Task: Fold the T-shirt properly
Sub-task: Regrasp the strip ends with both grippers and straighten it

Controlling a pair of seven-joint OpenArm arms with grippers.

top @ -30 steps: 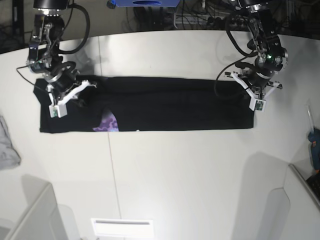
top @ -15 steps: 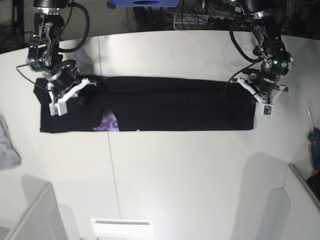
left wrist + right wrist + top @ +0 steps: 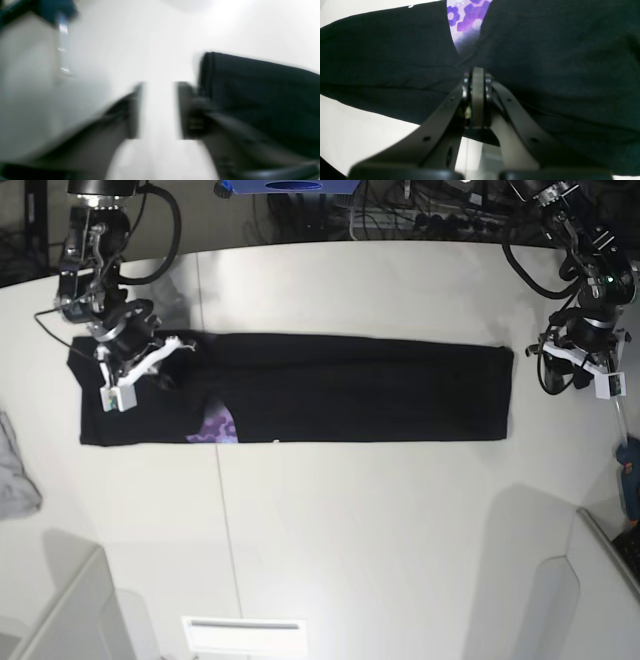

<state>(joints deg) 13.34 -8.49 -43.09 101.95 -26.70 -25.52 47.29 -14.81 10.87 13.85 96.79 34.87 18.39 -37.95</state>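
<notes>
Progress first: the T-shirt [image 3: 300, 390] lies on the counter [image 3: 350, 520] as one long, narrow black band, so the lengthwise folding looks done. A sliver of purple print [image 3: 214, 426] still peeks from the near edge toward the band's left end, and the crosswise folds that would turn the band into a compact packet are, by my judgement, all still to do. Roughly halfway.

Going left to right in the base view:

- Small grey cloth [image 3: 14, 470] at the far left edge of the counter, well apart from the shirt.
- My right gripper [image 3: 140, 365] hovers well above the band's left end, arm reaching down from the back of the counter with the wrist tilted toward the near edge. From the right wrist view the jaws are pressed together; black cloth lies below the tips, but whether any is pinched between them I cannot tell.
- Middle of the band flat, no arm over it.
- My left gripper [image 3: 585, 365] is off the shirt, just past its right end, over bare counter, arm hanging from the back right corner. The left wrist view is blurred, yet the jaws show spread with only white counter between them; the shirt's edge lies beside one finger [image 3: 186, 110], not inside.
</notes>
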